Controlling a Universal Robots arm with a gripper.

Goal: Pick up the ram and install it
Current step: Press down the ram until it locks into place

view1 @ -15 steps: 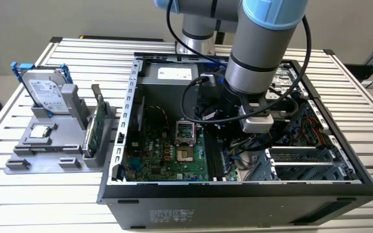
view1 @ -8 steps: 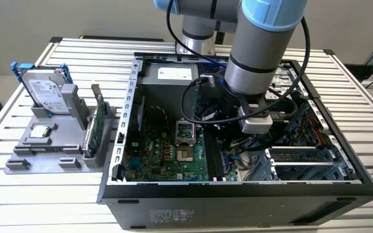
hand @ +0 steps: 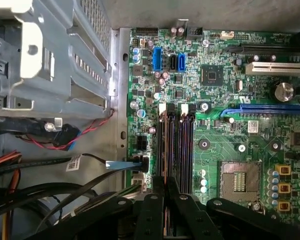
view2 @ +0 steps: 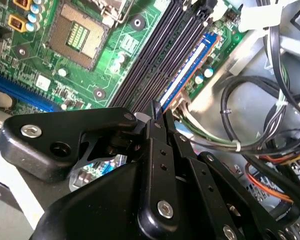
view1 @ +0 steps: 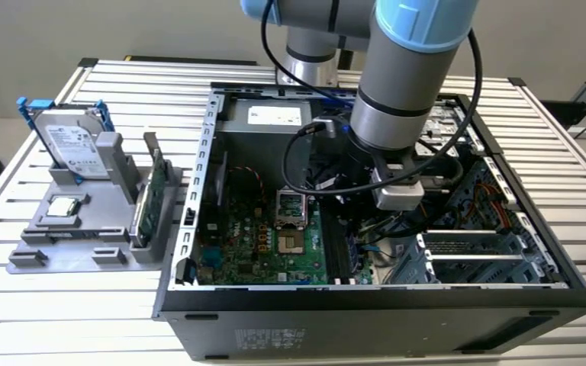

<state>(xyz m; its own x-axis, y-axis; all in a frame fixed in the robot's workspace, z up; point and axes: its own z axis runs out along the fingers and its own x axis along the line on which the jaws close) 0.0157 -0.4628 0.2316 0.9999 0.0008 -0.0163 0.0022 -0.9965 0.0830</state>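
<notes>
Glossy green motherboard (hand: 230, 145), matt black plastic gripper (view2: 155, 112), bare grey metal case (view1: 395, 297)

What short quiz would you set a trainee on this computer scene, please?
1. True or false: the hard drive lies inside the computer case.
2. Counting from the processor socket, the memory stick is at: A the nearest slot, B the farthest slot.
3. Fill in: the gripper is closed on the ____.
Key: 1 false, it stands in a holder outside the case; 2 B; 3 memory stick.
</notes>
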